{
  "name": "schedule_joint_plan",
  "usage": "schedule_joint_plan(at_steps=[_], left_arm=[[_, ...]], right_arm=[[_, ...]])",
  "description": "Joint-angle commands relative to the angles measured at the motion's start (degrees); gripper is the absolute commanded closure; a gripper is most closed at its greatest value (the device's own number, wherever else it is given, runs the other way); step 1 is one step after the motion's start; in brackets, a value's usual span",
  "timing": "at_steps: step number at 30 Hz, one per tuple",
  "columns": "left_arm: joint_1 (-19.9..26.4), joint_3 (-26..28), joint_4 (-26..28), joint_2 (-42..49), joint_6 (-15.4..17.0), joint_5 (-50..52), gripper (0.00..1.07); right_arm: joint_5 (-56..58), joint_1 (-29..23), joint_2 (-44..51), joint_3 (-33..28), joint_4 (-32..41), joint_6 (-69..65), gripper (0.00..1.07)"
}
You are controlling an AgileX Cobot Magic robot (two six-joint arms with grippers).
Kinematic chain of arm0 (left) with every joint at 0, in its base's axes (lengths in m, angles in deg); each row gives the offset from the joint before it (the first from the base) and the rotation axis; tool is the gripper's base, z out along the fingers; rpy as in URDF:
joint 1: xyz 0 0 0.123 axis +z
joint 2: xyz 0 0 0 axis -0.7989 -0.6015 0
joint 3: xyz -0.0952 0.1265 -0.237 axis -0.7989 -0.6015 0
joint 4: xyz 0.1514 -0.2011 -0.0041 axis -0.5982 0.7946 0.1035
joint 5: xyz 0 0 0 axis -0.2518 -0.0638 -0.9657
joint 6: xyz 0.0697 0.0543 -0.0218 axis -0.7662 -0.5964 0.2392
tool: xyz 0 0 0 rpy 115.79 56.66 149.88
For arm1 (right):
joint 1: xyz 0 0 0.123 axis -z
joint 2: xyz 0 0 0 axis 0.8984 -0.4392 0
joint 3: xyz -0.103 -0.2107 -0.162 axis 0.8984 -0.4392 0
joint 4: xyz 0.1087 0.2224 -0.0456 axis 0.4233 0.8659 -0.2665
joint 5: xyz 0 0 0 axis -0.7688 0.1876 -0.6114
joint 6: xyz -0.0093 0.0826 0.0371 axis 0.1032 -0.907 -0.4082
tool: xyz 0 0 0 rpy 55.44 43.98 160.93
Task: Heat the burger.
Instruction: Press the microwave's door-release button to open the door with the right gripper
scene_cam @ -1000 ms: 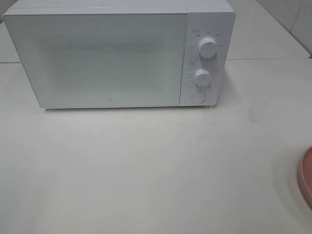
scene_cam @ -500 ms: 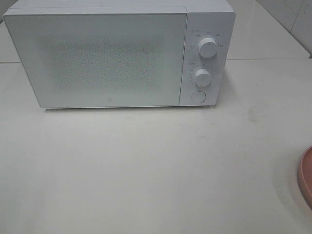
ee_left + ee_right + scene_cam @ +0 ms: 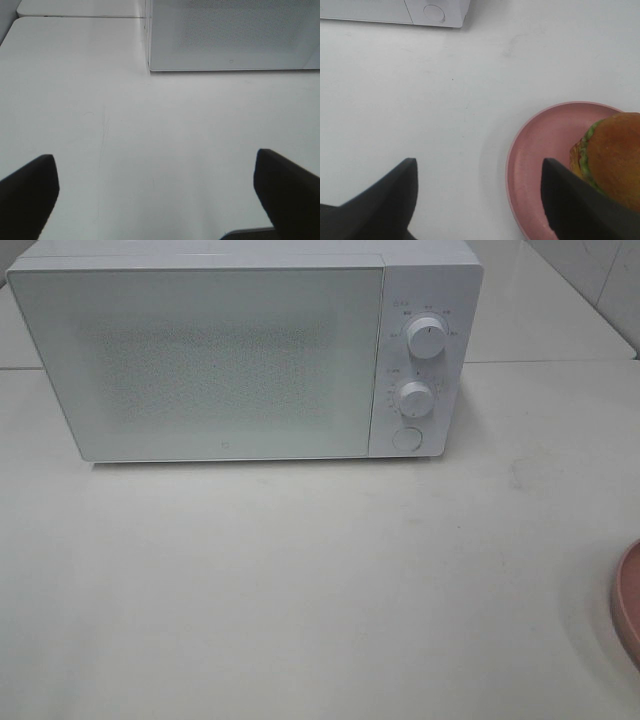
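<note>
My left fingers point(image 3: 30, 192) and right fingers point(image 3: 390, 200) stand apart, empty. I'd open the microwave point(image 3: 240, 360), upper left, first, then straddle the burger point(image 3: 612, 160) squarely.

White microwave point(image 3: 230, 355) and pink plate point(image 3: 540, 145) on pale table point(image 3: 300, 590)

The black left gripper point(image 3: 155, 160), jaws spread wide, hangs above the smooth white tabletop point(image 3: 100, 110) near the white box-shaped microwave oven point(image 3: 230, 35).
</note>
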Motion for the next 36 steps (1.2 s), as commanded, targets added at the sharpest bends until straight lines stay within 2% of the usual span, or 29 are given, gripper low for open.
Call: schedule_joint_plan(at_steps=[1,3,14,16,19,26,36], left_arm=[[0.0,-0.2,0.4,1.3,0.2,0.6,0.09],[0.0,-0.2,0.4,1.3,0.2,0.6,0.09],[0.0,-0.2,0.4,1.3,0.2,0.6,0.09],[0.0,-0.2,0.4,1.3,0.2,0.6,0.09],[0.0,-0.2,0.4,1.3,0.2,0.6,0.09],[0.0,-0.2,0.4,1.3,0.2,0.6,0.09],[0.0,-0.2,0.4,1.3,0.2,0.6,0.09]], right_arm=[[-3.3,0.3,-2.2,0.4,0.4,0.3,0.39],[-7.7,0.3,-7.0,0.4,0.3,0.3,0.39],[-17.5,0.3,-17.4,0.2,0.3,1.4,0.39],[-22.5,0.3,-21.5,0.2,0.3,1.4,0.39],[-23.8,0.3,-22.3,0.2,0.3,1.4,0.39],[-36.2,0.3,-31.1,0.2,0.0,1.7,0.39],[-46.4,0.3,-40.6,0.2,0.0,1.6,0.39]])
